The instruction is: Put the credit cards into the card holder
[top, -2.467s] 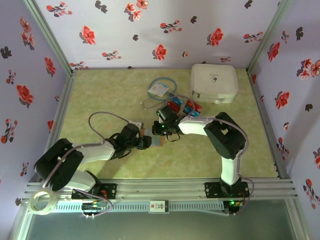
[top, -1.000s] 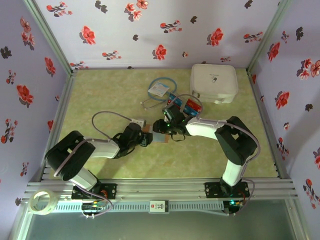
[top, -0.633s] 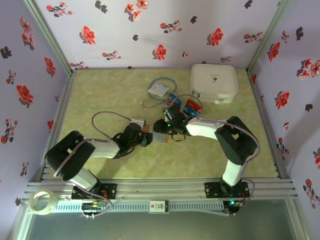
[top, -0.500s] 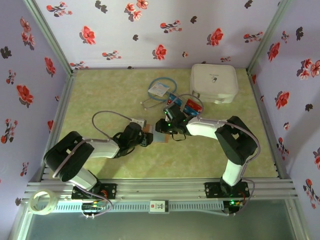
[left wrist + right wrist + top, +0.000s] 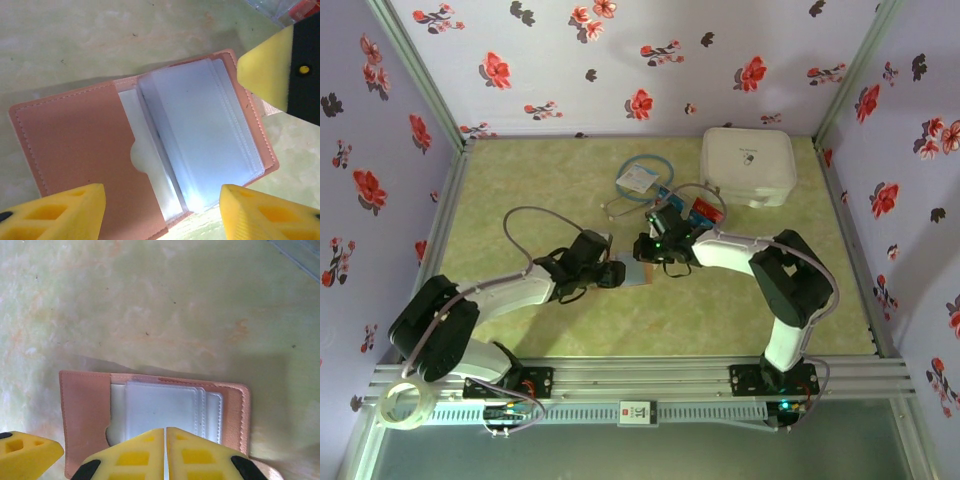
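Note:
The pinkish card holder (image 5: 636,272) lies open on the table, its cover flap (image 5: 80,145) to the left and its clear sleeves (image 5: 200,140) spread to the right. My left gripper (image 5: 162,215) is open just above it, one yellow finger on each side of its near edge and nothing between them. My right gripper (image 5: 165,450) is shut, its tips together over the sleeves (image 5: 160,407) at the holder's edge. I cannot tell if it pinches a sleeve. The red and blue credit cards (image 5: 686,208) lie in a pile behind the right gripper, near the white case.
A large white square case (image 5: 748,165) stands at the back right. A white tag with a blue cord loop (image 5: 640,178) lies behind the cards. The left arm's grey cable (image 5: 525,222) arcs over the table. Patterned walls enclose the green table top (image 5: 540,180).
My right gripper has closed its fingers over the holder's sleeves. My left gripper has closed a little and its arm has shifted slightly. The holder stays in place.

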Tool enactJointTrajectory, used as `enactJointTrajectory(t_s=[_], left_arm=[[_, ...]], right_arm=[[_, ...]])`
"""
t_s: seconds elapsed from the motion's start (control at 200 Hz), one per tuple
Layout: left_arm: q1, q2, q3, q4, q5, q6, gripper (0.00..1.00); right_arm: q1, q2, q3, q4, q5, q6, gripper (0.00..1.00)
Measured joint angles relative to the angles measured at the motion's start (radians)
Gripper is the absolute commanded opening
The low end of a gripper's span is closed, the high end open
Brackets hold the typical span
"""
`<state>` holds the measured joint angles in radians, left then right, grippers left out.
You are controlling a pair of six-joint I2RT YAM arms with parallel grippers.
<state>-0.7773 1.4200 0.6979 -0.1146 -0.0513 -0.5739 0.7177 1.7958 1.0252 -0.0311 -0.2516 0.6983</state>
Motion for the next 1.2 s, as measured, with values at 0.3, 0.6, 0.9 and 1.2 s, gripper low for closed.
enactJointTrajectory(t_s=[0.3,0.6,0.9,1.2], left_arm=[[-0.022,0.024,0.014,-0.063,-0.027,-0.052,0.63],[-0.028,0.061,0.014,-0.053,-0.050,-0.068,0.65],[-0.028,0.075,0.014,-0.022,-0.054,-0.068,0.67],[-0.028,0.111,0.013,0.002,-0.061,-0.067,0.68]], right_arm=[[0.000,0.062,0.029,-0.004,-0.045,-0.019,0.07],[0.000,0.103,0.046,0.001,-0.083,-0.026,0.07],[0.010,0.131,0.056,0.019,-0.105,-0.024,0.06],[0.017,0.137,0.059,0.023,-0.108,-0.017,0.06]])
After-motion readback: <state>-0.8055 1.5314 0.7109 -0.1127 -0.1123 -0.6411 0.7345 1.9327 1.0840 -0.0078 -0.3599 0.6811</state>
